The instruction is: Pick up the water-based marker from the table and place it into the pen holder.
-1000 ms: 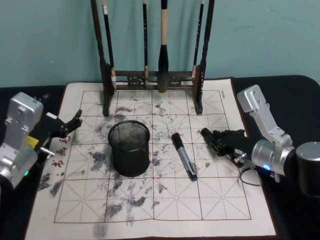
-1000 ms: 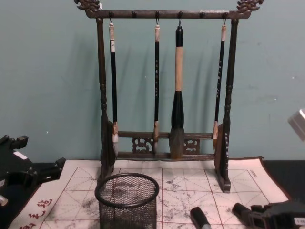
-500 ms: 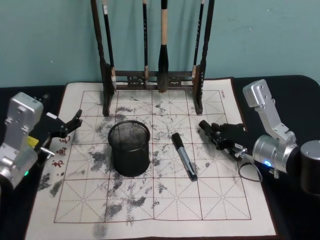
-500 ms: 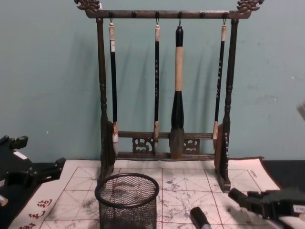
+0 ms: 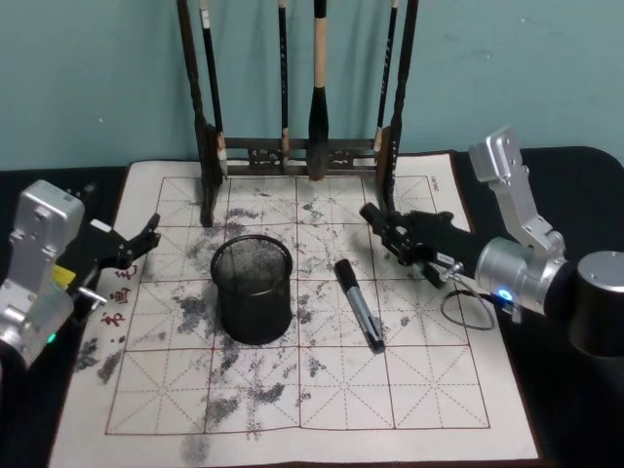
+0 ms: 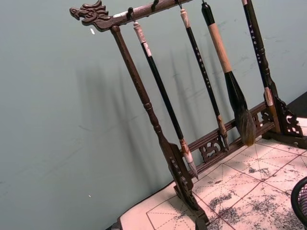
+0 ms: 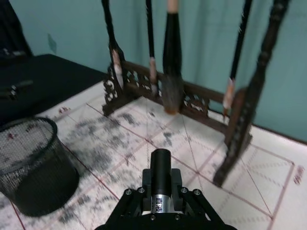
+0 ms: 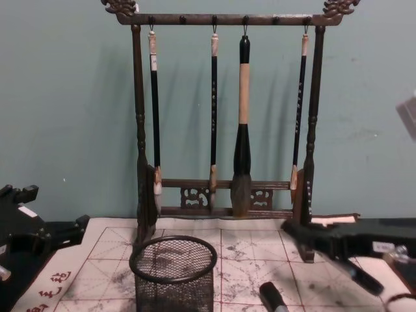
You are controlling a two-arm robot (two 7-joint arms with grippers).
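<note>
Right claw point(image 5: 401, 244) hovers spread, just upper right of the water-based marker point(image 5: 359, 303).
Marker lies right of the pen holder point(image 5: 253, 289); left claw point(image 5: 146, 239) spread, frame left.

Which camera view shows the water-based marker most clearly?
The head view: the marker lies in full length on the mat, right of the pen holder. The chest view catches just one end at its bottom edge.

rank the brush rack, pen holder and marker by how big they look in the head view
1. brush rack: largest by far, even with its top cut off by the frame.
2. pen holder: a wide, bulky cup.
3. marker: roughly as long as the holder is tall, but far thinner.
</note>
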